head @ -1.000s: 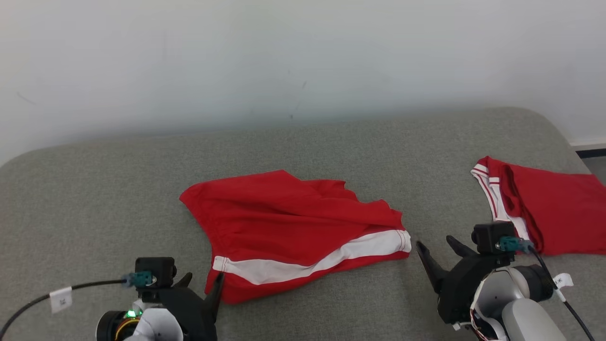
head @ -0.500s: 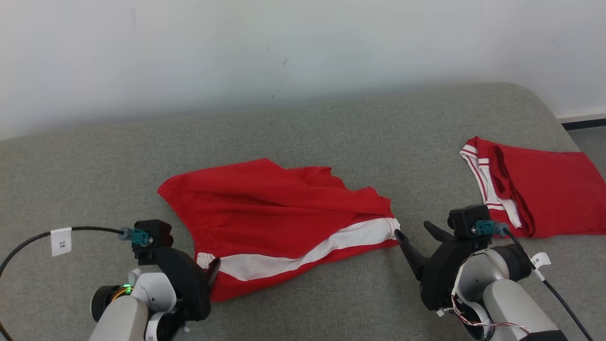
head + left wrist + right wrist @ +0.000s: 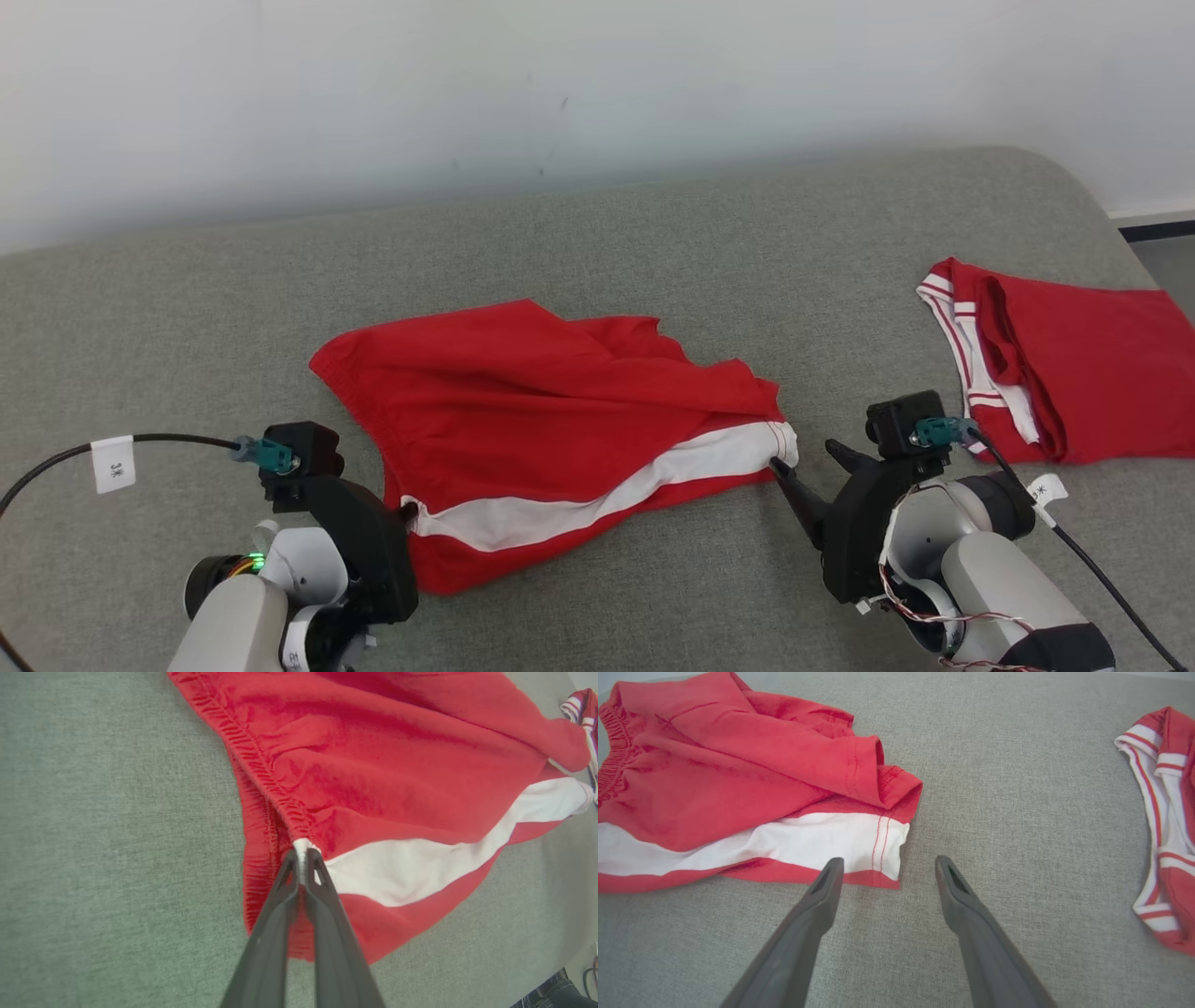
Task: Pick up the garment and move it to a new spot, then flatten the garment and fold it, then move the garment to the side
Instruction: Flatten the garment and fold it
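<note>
Red shorts (image 3: 560, 411) are pinched thinly by the left end effector (image 3: 302, 856), the right end effector (image 3: 889, 861) spread wide; grip may be lost when lifted.

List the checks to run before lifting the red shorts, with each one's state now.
1. Is the left gripper shut on the waistband of the red shorts: ok.
2. Is the right gripper closed on the hem: not ok, it is open.
3. Is the hem corner properly between the right gripper's fingers: cannot tell.
4. Are the red shorts lying flat: not ok, the upper layer is rumpled.
5. Is the second red garment apart from the red shorts: ok.
</note>
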Controlling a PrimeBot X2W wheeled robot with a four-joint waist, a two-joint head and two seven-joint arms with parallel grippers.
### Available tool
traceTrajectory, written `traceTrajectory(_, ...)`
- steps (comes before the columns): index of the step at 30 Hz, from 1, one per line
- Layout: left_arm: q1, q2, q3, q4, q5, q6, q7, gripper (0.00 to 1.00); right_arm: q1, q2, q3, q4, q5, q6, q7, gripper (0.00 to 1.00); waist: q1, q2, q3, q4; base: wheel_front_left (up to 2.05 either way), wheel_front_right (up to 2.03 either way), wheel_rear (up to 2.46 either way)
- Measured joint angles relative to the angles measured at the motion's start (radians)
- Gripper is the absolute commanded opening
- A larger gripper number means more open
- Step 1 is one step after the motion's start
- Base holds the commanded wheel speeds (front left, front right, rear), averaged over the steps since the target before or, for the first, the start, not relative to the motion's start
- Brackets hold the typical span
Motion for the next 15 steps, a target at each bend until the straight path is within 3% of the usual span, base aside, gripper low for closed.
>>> traceTrajectory(8,-0.003,0.006,0.031,-0.033,-0.064,-0.001,0.001,0.00,-0.079,-0.008,0.037,0.086,0.033,0.000,0.086,1.00,0.0000,0.0000,0.029,0.013,0.00,0.00,0.00)
traceTrajectory(15,-0.014,0.005,0.037,-0.049,-0.087,-0.006,0.004,0.00,-0.125,0.014,0.044,0.153,0.023,0.000,0.088,1.00,-0.0001,0.0000,0.049,0.023,0.00,0.00,0.00)
